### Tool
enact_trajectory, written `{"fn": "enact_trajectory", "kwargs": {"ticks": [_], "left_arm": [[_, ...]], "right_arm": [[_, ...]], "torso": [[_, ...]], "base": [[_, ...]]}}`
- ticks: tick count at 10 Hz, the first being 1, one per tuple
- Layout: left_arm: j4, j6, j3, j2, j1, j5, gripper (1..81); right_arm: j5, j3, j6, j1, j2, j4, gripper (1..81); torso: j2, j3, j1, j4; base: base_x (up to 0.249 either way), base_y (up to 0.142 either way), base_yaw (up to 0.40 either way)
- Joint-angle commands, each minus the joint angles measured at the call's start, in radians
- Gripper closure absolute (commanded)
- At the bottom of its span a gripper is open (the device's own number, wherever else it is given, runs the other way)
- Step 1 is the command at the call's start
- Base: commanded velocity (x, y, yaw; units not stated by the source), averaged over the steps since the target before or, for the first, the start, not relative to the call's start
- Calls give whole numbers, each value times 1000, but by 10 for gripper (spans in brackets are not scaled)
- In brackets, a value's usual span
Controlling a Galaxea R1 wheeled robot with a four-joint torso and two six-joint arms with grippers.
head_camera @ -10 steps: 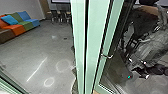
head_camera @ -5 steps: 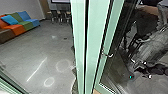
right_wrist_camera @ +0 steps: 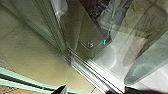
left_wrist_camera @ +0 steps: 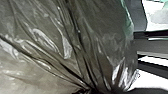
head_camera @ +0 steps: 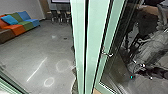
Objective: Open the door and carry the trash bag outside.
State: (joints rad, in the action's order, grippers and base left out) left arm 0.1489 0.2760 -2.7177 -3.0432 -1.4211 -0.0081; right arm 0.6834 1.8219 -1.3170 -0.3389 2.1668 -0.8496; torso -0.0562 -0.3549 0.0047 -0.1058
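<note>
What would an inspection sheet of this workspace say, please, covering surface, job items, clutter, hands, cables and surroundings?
Surface: grey floor with bright reflections; tan tiles beside a floor track.
Job's things: dark plastic trash bag, its folds drawn together; pale green door frame with a handle.
Clutter: one small dark spot on the floor, perhaps a fitting.
Hands: cannot tell whether either is open or shut.
Cables: none that I can make out.
Surroundings: multicoloured sofa, blue cushion, chairs; unclear dark shapes and a teal light at the glass.
</note>
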Motion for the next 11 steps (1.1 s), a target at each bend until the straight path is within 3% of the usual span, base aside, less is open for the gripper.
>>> {"fn": "enact_trajectory", "kwargs": {"ticks": [1, 6, 9, 11], "left_arm": [[-8, 5, 12, -11, 10, 80, 811], [-9, 8, 12, -17, 10, 79, 811], [-9, 8, 13, -17, 10, 76, 811], [-9, 8, 13, -17, 10, 74, 811]], "right_arm": [[44, -21, 13, 140, -63, -156, 10], [70, -205, 9, 243, -240, -167, 10], [152, -259, 19, 330, -252, -177, 10], [185, -256, 22, 372, -247, -224, 10]], "torso": [[0, 0, 0, 0], [0, 0, 0, 0], [0, 0, 0, 0], [0, 0, 0, 0]], "base": [[0, 0, 0], [0, 0, 0], [0, 0, 0], [0, 0, 0]]}}
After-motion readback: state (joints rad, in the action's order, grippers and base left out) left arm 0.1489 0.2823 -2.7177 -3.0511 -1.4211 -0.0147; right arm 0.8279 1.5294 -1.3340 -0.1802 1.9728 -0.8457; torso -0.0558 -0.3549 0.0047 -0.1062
